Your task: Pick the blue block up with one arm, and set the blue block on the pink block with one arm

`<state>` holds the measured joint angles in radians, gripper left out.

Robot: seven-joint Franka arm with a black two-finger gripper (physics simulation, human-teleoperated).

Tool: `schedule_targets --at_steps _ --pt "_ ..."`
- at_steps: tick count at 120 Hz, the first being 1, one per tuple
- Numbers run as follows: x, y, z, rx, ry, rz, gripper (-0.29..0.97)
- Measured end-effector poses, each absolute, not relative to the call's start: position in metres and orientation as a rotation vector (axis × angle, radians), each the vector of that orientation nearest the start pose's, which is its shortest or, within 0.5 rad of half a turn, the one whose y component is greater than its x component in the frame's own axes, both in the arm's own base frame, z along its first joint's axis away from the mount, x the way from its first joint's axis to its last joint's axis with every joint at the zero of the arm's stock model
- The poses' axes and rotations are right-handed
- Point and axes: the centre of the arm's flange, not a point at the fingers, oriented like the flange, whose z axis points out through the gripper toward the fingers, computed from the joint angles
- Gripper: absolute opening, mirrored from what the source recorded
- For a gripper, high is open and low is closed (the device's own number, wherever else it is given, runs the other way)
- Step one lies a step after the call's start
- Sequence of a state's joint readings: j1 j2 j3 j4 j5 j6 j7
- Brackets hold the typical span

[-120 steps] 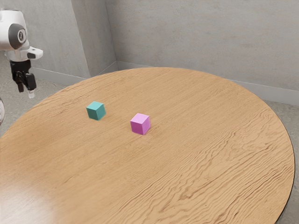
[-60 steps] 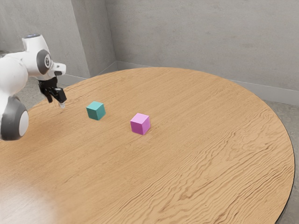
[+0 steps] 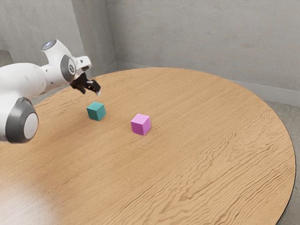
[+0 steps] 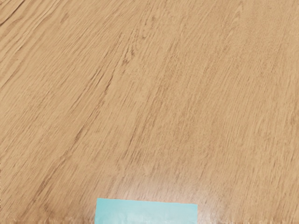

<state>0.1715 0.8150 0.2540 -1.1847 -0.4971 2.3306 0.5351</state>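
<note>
The blue block, teal in colour, sits on the round wooden table toward the exterior view's left. The pink block rests a short way to its right, apart from it. My gripper hovers just above and slightly behind the blue block, open, with nothing between its fingers. In the wrist view the blue block's top face lies right under my hand, on bare wood.
The table's far edge runs close to the grey walls. My white arm reaches in over the table's left rim. Bare wood spreads to the right of the pink block.
My arm has swung from beyond the table's left edge toward the right, bringing the gripper from off the table to just above the blue block. Both blocks stayed put.
</note>
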Motion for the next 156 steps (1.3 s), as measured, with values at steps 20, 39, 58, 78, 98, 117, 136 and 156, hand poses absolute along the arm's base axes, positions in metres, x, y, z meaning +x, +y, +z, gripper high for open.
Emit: schedule_targets --at_steps 20,39,58,78,98,117,136,156 --pt "0.740 0.264 0.326 -3.159 -0.181 -0.590 0.65" --pt "0.738 0.268 0.301 -3.162 -0.216 -0.502 0.66" --pt "0.739 0.264 0.293 -3.169 -0.228 -0.476 0.67" --pt "0.739 0.264 0.286 -3.170 -0.214 -0.459 0.68" --pt "0.743 0.279 0.286 -3.143 -0.178 -0.484 0.68" --pt "0.752 0.275 0.293 -3.136 -0.111 -0.526 0.68" --pt "0.755 0.272 0.269 -3.147 -0.066 -0.500 0.68" --pt "0.753 0.276 0.260 -3.147 -0.036 -0.484 0.66"
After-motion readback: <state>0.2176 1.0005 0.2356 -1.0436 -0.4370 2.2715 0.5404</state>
